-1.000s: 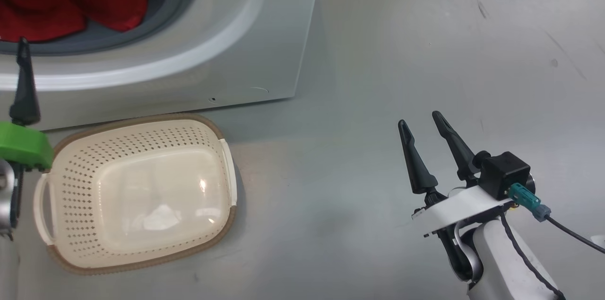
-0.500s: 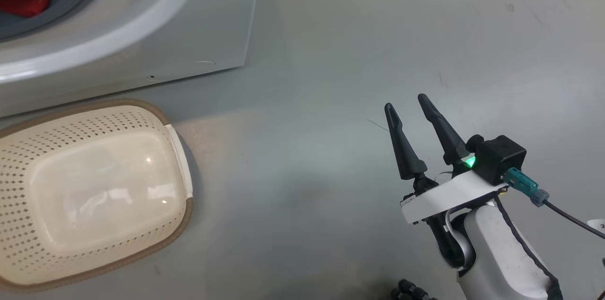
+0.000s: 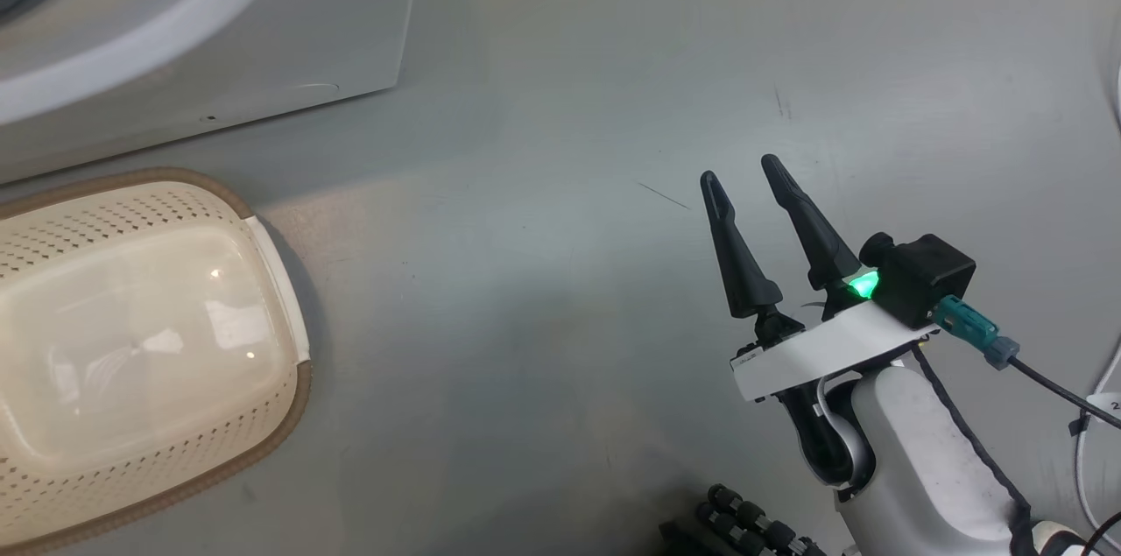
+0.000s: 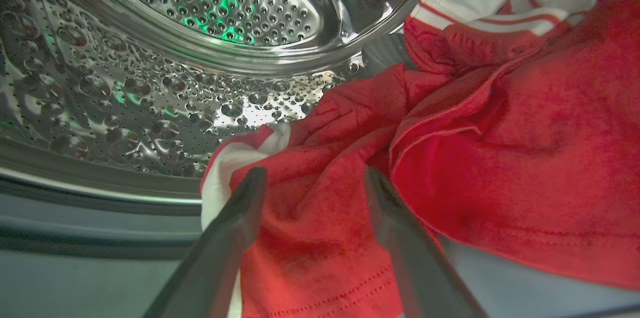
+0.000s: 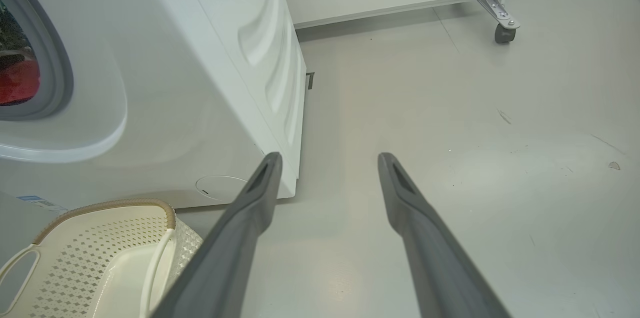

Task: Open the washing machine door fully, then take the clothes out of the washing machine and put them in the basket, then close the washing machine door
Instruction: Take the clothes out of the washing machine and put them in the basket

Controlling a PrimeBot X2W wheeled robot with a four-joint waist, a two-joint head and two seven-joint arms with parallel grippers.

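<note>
In the left wrist view my left gripper is open inside the steel drum, its two fingers either side of a fold of the red clothes with white stripe trim. The white washing machine fills the upper left of the head view, and the cream basket stands empty on the floor in front of it. My right gripper hovers open over bare floor, well right of the basket. The washing machine door is out of view.
The right wrist view looks past the open right gripper at the machine's side, a strip of red clothes in its opening, the basket, grey floor and a castor under a white panel. A black ribbed part sits at the head view's bottom edge.
The head camera has swung to the right, so machine and basket slid left and the left finger and red clothes left that view. The right gripper stays open, about where it was.
</note>
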